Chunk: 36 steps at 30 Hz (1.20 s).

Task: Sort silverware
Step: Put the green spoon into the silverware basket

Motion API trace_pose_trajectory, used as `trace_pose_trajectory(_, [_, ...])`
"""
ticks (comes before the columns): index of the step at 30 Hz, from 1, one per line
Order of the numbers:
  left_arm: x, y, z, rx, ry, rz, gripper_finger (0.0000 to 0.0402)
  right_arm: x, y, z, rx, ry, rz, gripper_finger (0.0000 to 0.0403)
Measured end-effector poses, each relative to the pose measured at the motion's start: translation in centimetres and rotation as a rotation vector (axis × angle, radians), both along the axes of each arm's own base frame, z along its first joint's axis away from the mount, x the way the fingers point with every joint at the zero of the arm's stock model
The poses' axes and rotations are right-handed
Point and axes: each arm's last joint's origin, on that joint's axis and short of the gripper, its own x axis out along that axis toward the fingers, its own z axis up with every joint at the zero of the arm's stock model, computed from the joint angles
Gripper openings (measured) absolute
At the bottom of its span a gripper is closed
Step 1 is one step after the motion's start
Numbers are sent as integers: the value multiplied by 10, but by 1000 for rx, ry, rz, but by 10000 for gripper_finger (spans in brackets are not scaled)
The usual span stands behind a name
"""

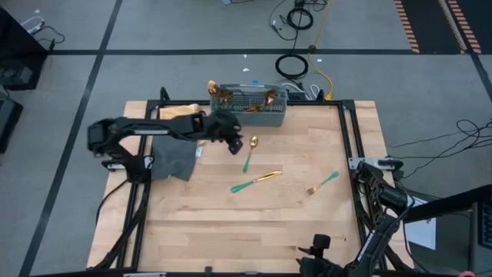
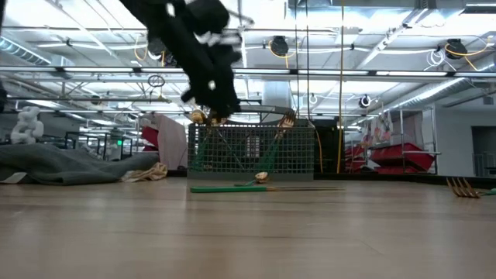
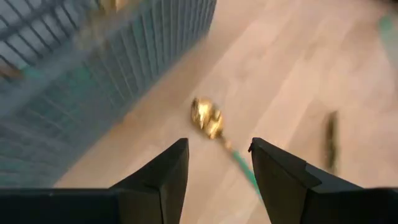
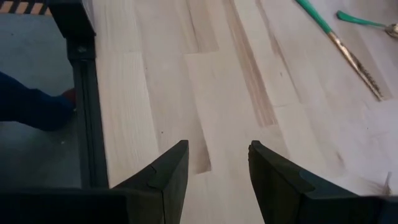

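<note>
Three teal-handled, gold-headed pieces lie flat on the wooden table: a spoon (image 1: 250, 154), a knife (image 1: 256, 181) and a fork (image 1: 323, 183). More gold pieces stand in the grey mesh basket (image 1: 257, 108) at the far edge. My left gripper (image 1: 234, 146) hangs open above the table between basket and spoon; in its wrist view the left gripper (image 3: 219, 163) has the spoon's bowl (image 3: 207, 117) just ahead, untouched. My right gripper (image 4: 217, 165) is open and waits over the table's near edge (image 1: 317, 250), with the knife (image 4: 339, 43) farther off.
A dark grey cloth (image 1: 171, 160) lies on the table's left side under my left arm. The black frame rails (image 1: 355, 146) run along the table's edges. Bare wood lies between the knife and the near edge. A person's dark trouser leg shows beyond the table.
</note>
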Motion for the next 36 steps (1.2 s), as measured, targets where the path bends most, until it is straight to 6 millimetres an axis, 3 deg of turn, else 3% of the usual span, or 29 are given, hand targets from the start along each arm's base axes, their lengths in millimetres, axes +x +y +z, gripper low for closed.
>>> trace_pose_trajectory(3, [12,7,-30,-25,71,16,180,1,2,0,19,-7,-1,155])
trace_pose_trajectory(6, [22,16,-48,-36,98,40,180,1,3,0,32,-11,-1,155])
trace_pose_trajectory(18, [59,36,-77,-102,164,85,180,1,3,0,27,-6,12,155])
trace_pose_trajectory(24, [67,26,-98,-203,252,75,180,0,3,0,18,-1,24,155])
trace_pose_trajectory(31, [73,11,-101,-240,245,38,180,-2,4,0,12,1,36,155])
trace_pose_trajectory(36, [77,9,-92,-236,217,36,180,-2,5,0,17,-1,35,155])
